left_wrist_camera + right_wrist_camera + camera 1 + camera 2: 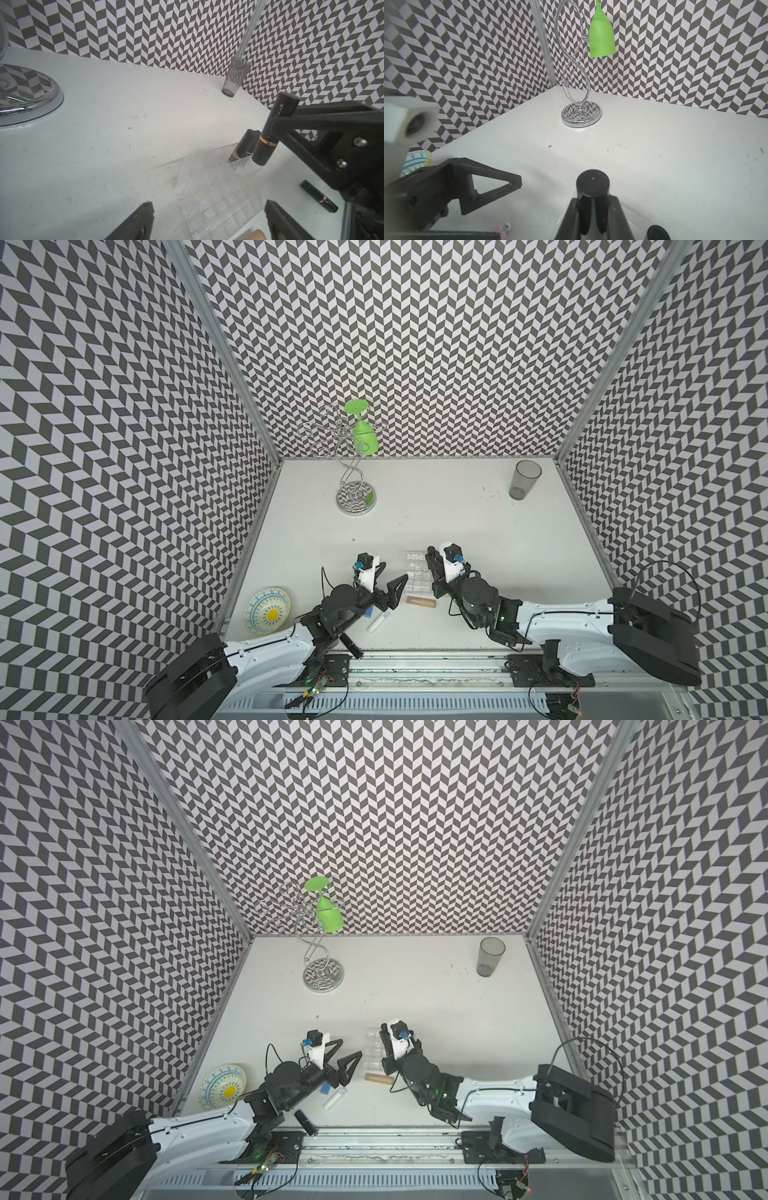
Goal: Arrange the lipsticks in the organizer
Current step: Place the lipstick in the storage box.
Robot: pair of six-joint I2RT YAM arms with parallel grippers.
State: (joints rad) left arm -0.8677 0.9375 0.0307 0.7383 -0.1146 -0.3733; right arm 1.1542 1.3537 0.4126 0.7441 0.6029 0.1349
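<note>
At the edge of the clear plastic grid organizer [216,187], the right gripper [592,205] pinches a glossy black lipstick tube [265,148], tilted (two more black tubes [242,146] stand in cells beside it); the left gripper [208,207] hangs spread wide, empty, alongside.

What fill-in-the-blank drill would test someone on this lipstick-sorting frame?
1. The right claw is shut on a ___ lipstick.
2. The left claw is ___.
3. The tan lipstick lies on the ___, near the organizer.
4. The glass hanging on the rack is ___.
Missing words: black; open; table; green.
</note>
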